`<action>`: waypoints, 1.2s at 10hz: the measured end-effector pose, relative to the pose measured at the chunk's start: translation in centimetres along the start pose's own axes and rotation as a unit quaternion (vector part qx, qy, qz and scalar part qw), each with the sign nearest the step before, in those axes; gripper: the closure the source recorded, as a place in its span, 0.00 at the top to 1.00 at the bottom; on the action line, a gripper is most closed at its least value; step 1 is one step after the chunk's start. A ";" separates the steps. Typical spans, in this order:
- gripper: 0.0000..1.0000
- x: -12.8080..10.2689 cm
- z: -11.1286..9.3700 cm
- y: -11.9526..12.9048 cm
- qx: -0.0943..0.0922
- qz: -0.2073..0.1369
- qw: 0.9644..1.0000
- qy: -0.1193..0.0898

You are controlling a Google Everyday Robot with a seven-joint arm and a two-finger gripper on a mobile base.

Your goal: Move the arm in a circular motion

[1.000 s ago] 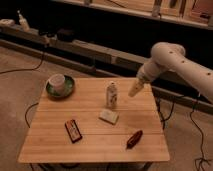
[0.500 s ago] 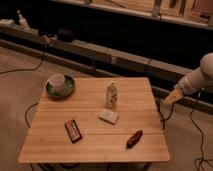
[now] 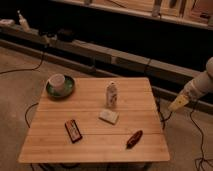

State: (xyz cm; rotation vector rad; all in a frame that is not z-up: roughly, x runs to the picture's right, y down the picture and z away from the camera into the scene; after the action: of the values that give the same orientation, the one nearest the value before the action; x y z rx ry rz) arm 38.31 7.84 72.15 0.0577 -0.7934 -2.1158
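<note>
**Arm off the right edge of the table, nothing held**

The white arm [image 3: 199,84] is seen at the far right of the view, past the right edge of the wooden table [image 3: 90,145]. Only its lower part is visible; the rest is cut off by the frame edge. It slopes down and to the left toward the table. The tool [image 3: 177,103] is seen as a small tan tip at the end of the arm, just beside the table's right edge and above the floor, not over the tabletop. Whether the tool is wide or narrow cannot be told. Nothing is seen in it, and nothing on the table is touched by it.

A small white carton [image 3: 112,94] stands upright near the middle of the table. A pale flat block [image 3: 109,116] lies just in front of the carton. A dark rectangular bar [image 3: 73,130] lies at the carton's front left, well apart from it. A reddish-brown item [image 3: 134,139] lies at the carton's front right, near the table's front edge. A green plate [image 3: 70,90] sits at the back left corner, well left of the carton, with a white cup [image 3: 57,82] on it.
</note>
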 end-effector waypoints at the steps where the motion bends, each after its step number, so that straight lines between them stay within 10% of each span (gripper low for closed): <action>1: 0.80 -0.1 0.0 0.0 0.000 0.000 1.000 0.000; 6: 0.80 -0.1 0.3 -1.5 -0.031 -0.051 0.997 -0.046; 9: 0.80 0.0 0.5 -5.3 -0.081 -0.103 0.987 -0.096; 12: 0.80 3.8 1.7 -12.4 -0.084 -0.175 0.977 -0.092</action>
State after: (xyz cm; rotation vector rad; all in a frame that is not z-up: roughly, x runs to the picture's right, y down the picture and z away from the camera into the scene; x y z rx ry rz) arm 26.56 11.30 67.46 -0.0978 -0.7498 -2.5449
